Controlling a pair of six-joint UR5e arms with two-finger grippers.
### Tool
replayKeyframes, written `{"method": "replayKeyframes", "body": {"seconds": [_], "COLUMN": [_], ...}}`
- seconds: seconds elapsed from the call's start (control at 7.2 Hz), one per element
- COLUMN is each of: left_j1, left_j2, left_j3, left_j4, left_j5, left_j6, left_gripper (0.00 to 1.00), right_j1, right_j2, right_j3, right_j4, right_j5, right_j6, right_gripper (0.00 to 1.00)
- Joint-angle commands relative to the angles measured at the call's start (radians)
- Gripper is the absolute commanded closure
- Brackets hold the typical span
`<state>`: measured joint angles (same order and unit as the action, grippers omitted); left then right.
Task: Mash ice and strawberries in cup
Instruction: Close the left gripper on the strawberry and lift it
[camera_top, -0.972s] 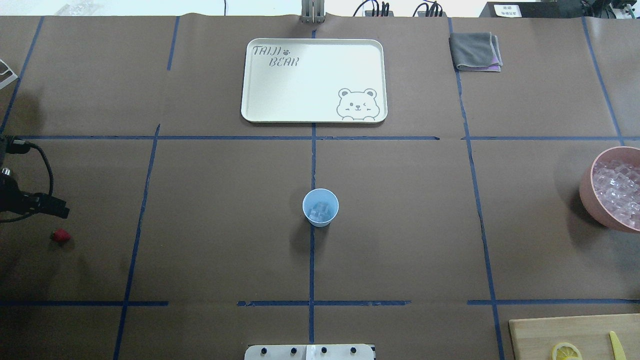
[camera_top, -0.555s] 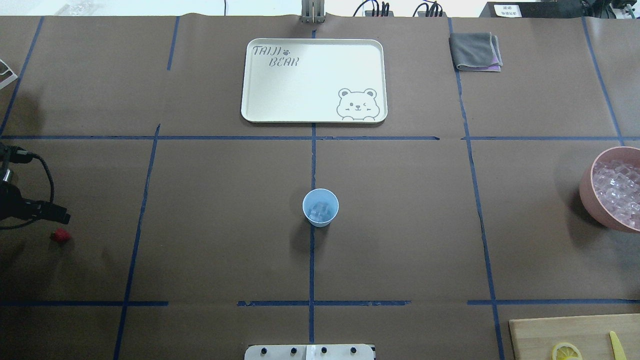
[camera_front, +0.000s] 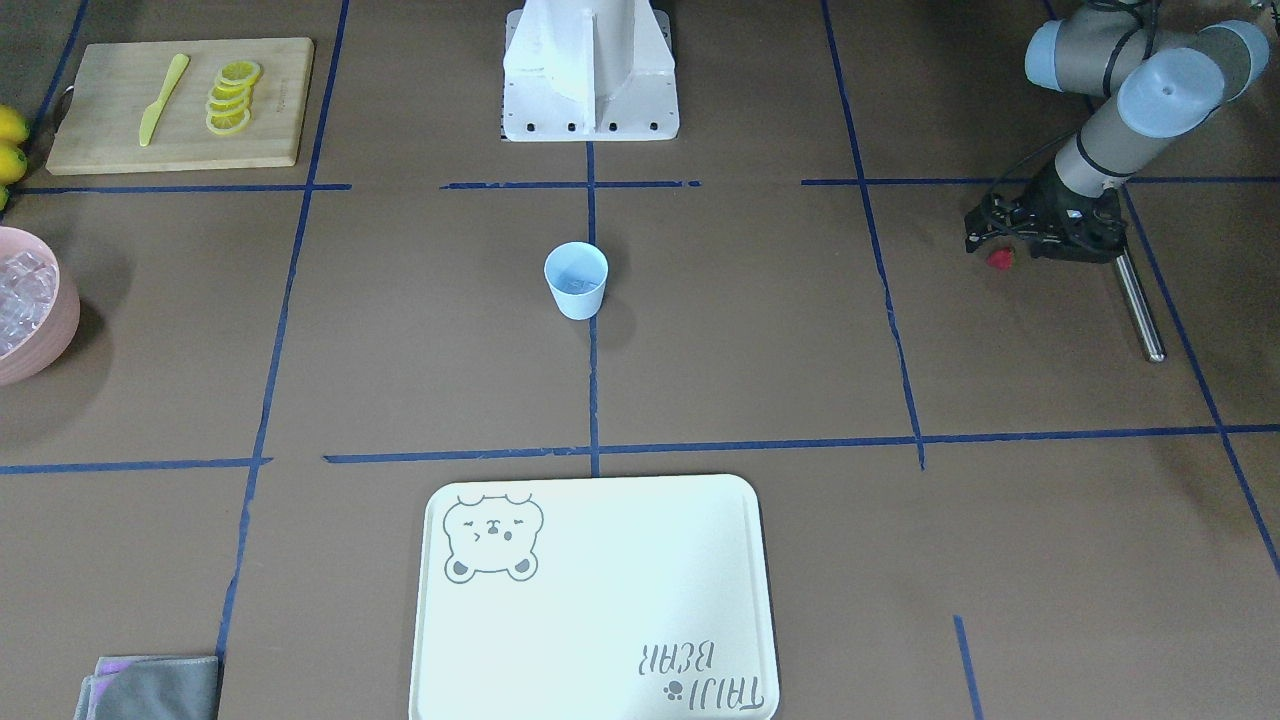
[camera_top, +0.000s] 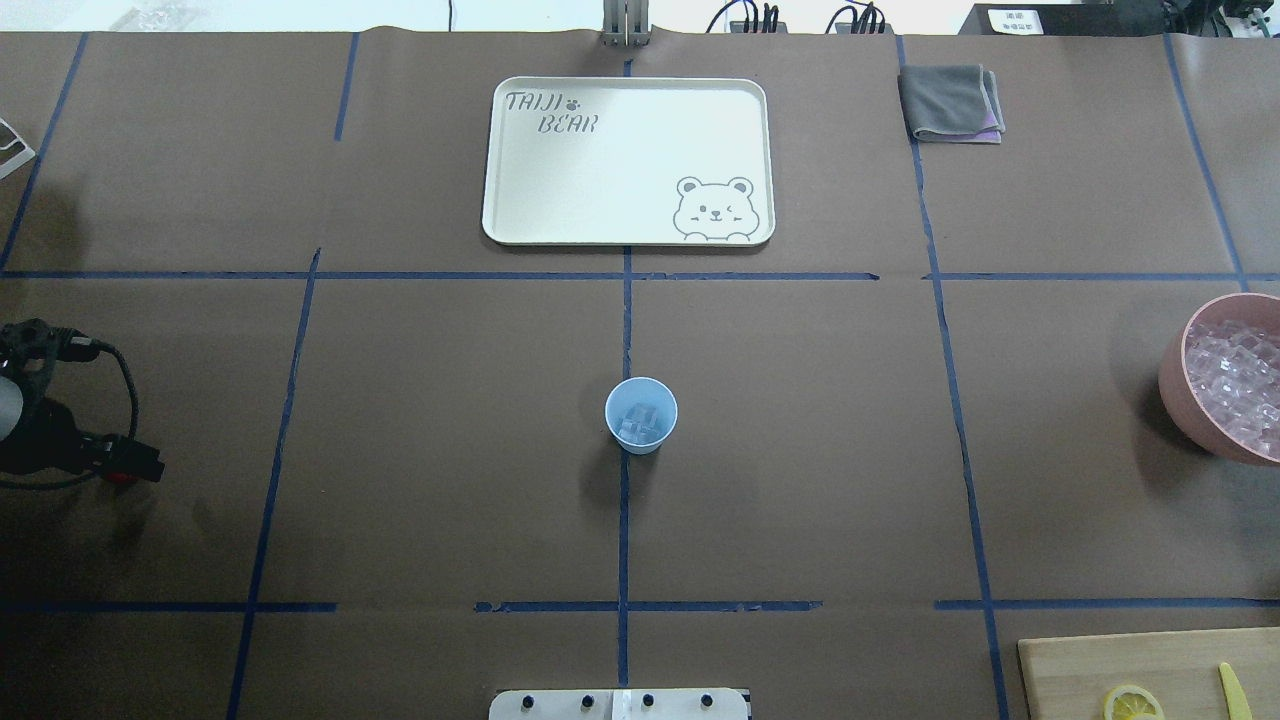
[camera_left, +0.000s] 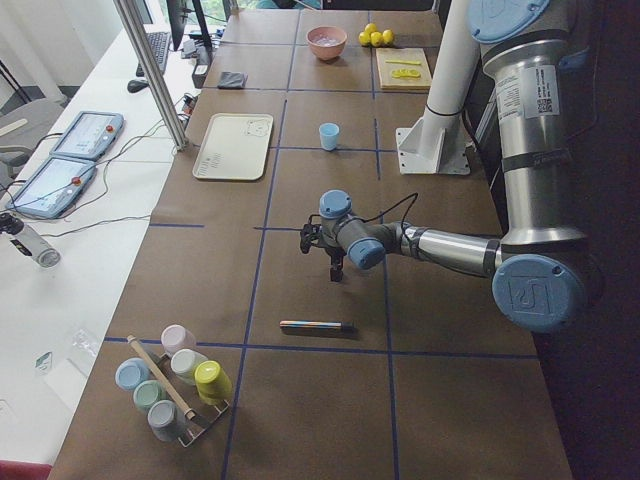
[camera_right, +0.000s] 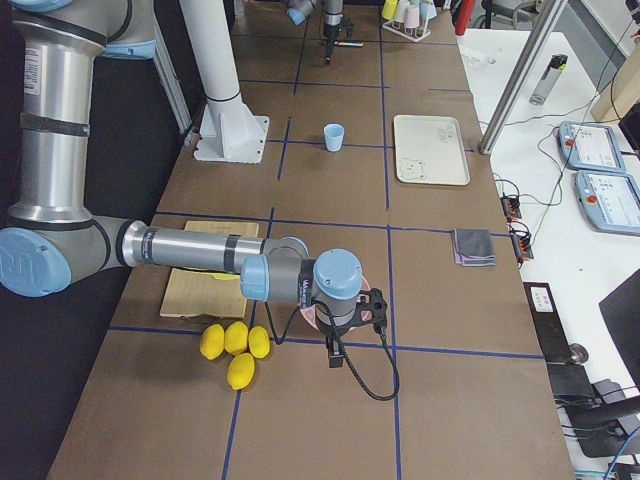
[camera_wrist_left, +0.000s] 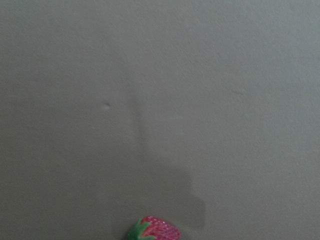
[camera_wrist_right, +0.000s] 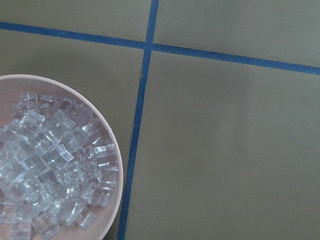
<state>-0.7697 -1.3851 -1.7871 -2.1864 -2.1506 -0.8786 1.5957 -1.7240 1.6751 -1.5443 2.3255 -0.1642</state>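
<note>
your left pincer (camera_front: 998, 248) hangs just above the strawberry (camera_front: 999, 260) on the desk (camera_top: 450, 450), probably lining up a pick; released or clenched, i cannot tell. the cup (camera_top: 641, 415), ice (camera_top: 640, 425) inside, waits mid-desk, well apart. the right pincer (camera_right: 335, 356) hovers near the pink bowl (camera_wrist_right: 119, 170); its state is unclear too.

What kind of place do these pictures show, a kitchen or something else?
Probably a robotics lab, not a kitchen: the table carries blue tape lines, a robot arm reaches over it, and control tablets lie on a side bench.
</note>
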Motion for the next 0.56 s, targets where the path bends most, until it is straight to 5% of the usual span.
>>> {"method": "replayKeyframes", "body": {"seconds": [0.0, 0.42], "left_j1": [0.004, 0.004], "left_j2": [0.0, -0.002], "left_j3": [0.009, 0.028], "left_j4": [-0.004, -0.004], "left_j5": [0.002, 0.002], "left_j6": [0.0, 0.0], "left_gripper": [0.05, 0.09], "right_j1": [0.0, 0.0], "right_j2": [0.0, -0.002], "right_j3": [0.0, -0.002], "right_j4": [0.0, 0.0], "right_j5": [0.0, -0.002], "right_j6": [0.0, -0.003], "right_gripper": [0.0, 0.0]}}
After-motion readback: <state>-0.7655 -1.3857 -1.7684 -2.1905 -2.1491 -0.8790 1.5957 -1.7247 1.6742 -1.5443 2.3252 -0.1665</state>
